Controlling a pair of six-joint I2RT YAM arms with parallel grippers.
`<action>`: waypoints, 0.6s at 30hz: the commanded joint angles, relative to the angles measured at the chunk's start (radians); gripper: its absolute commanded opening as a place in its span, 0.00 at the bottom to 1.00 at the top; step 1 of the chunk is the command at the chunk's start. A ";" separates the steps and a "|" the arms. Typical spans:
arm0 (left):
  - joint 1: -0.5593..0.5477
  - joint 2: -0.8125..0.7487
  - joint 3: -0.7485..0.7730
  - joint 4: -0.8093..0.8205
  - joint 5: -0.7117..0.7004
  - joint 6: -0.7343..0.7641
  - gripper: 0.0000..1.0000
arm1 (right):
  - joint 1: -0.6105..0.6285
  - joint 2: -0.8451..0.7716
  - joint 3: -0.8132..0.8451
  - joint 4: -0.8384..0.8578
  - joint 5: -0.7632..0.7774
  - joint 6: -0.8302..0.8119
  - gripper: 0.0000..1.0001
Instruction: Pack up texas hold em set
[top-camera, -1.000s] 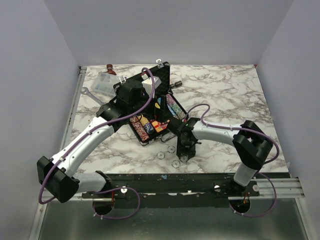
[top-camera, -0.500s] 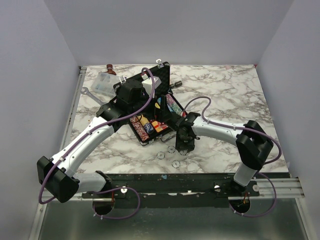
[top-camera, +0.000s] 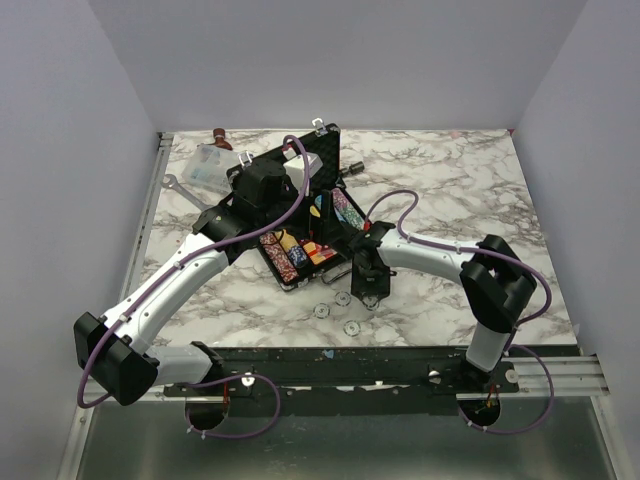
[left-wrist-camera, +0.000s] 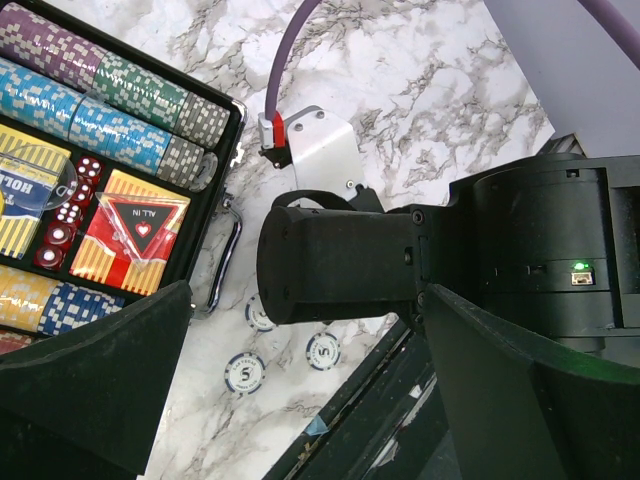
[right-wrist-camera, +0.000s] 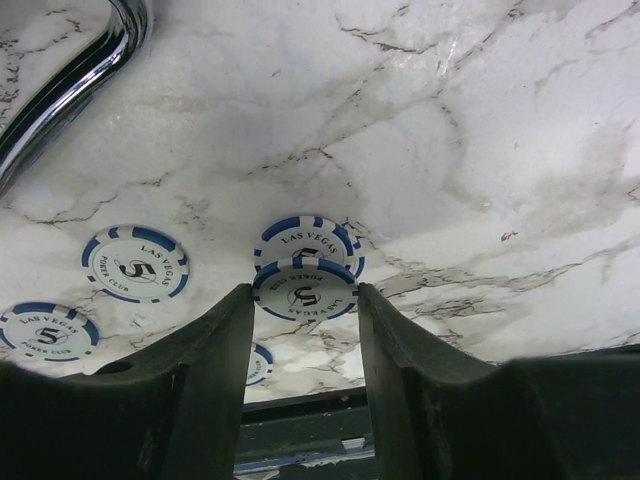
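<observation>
the black briefcase (top-camera: 292, 283) lies open left of the desk's middle, with its lid (top-camera: 318, 160) standing up toward the far edge and its silver handle (left-wrist-camera: 225, 255) facing the near edge. inside, multicoloured chip rows (left-wrist-camera: 110, 100) sit in the lining beside a red-yellow card box (left-wrist-camera: 135, 230) and a column of red dice (left-wrist-camera: 65, 215). the left claw (left-wrist-camera: 305, 295) hangs over the case with its fingers (left-wrist-camera: 100, 370) spread wide and nothing between them. the right claw (top-camera: 370, 296) is low over the marble desk (top-camera: 450, 190), just beside the handle side of the case and close to the near edge. it pinches a pale blue-edged chip (right-wrist-camera: 305, 292) by the rim, both of its pads (right-wrist-camera: 215, 370) meeting it. that chip overlaps a second chip (right-wrist-camera: 307, 235) lying flat just behind it. three more chips (right-wrist-camera: 135, 265) lie apart on the desk to one side, each marked with a five. a clear plastic box (top-camera: 207, 165) and a silver wrench (top-camera: 183, 190) sit by the far left corner.
</observation>
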 joint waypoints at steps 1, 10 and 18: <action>-0.003 -0.003 -0.005 0.017 0.018 -0.001 0.97 | -0.008 0.021 0.002 -0.010 0.026 -0.014 0.49; -0.003 -0.001 -0.007 0.018 0.016 -0.001 0.97 | -0.014 0.014 0.003 0.004 -0.003 -0.025 0.66; -0.002 -0.003 0.000 0.005 -0.011 0.009 0.97 | 0.093 -0.084 -0.076 0.060 -0.153 0.027 0.79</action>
